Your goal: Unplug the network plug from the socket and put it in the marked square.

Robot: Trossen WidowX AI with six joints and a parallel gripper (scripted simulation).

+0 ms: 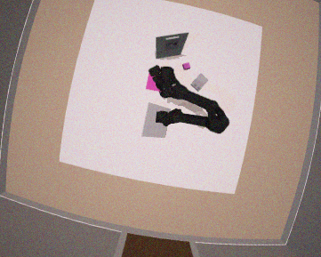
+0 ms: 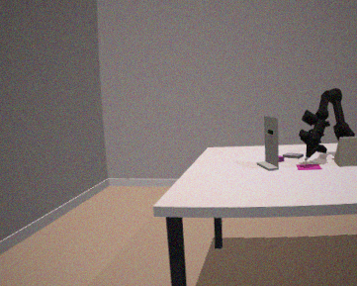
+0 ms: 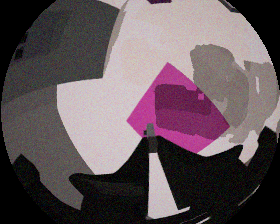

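Observation:
My gripper (image 2: pixel 308 156) (image 3: pixel 152 145) is shut on the small grey plug (image 3: pixel 150 130), which sticks out past the fingertips in the wrist view. The fingers point down and hold it a little above the table, over or near the magenta marked square (image 1: pixel 151 84) (image 2: pixel 310 167) (image 3: pixel 148 102). Any small gap under the plug is hard to judge. A dark shadow lies on the square. The upright panel (image 1: pixel 162 50) (image 2: pixel 271 147) (image 3: pixel 87 55) stands apart from the plug. In the top view the arm hides the fingertips and part of the square.
A small magenta block (image 1: pixel 186 66) (image 2: pixel 281 158) lies near the panel's foot. A flat grey block (image 1: pixel 199 82) (image 2: pixel 293 155) lies farther along the table. A larger grey board (image 1: pixel 150 125) (image 2: pixel 353 151) is beside the arm's base.

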